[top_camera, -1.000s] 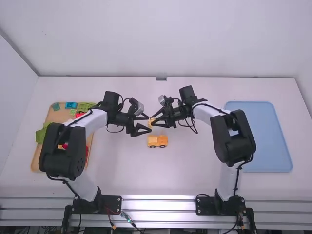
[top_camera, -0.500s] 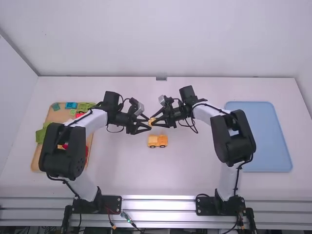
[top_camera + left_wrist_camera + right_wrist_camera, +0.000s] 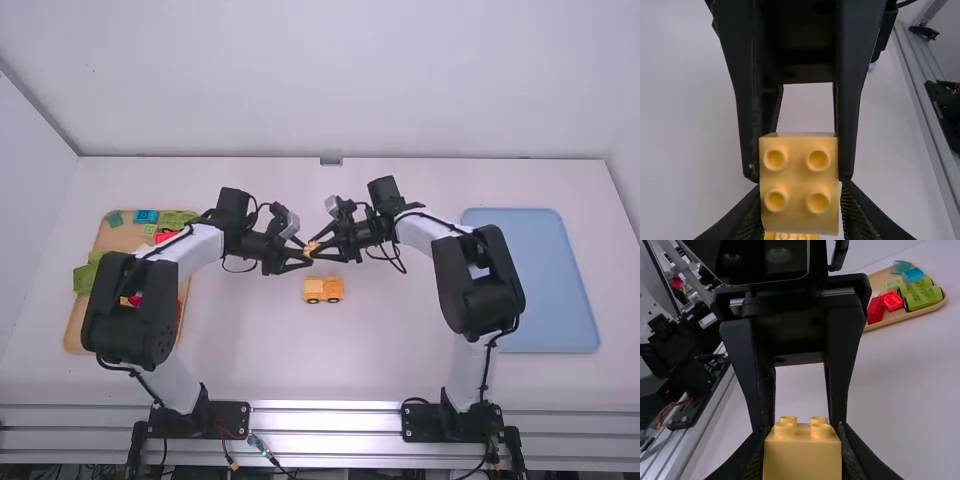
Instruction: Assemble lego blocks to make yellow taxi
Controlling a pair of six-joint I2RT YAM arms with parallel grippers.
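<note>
Near the table's middle, my left gripper [image 3: 305, 253] and right gripper [image 3: 314, 250] face each other with a small yellow block [image 3: 311, 249] between them. In the left wrist view the left gripper [image 3: 801, 197] has its fingers against both sides of the block [image 3: 799, 182], whose four studs face that camera. From the other side, the right gripper [image 3: 802, 445] is shut on the same block [image 3: 802, 460]. Just below the grippers in the high view, a yellow car body [image 3: 323, 289] with dark wheels sits on the table, touched by neither gripper.
A wooden tray [image 3: 75, 330] at the left holds green, blue and red blocks, partly behind the left arm. A blue tray [image 3: 545, 280] lies at the right, beside the right arm.
The left gripper's fingers have come together onto the yellow block, and the left gripper has shifted slightly to the right. The right arm and the car body have kept still.
</note>
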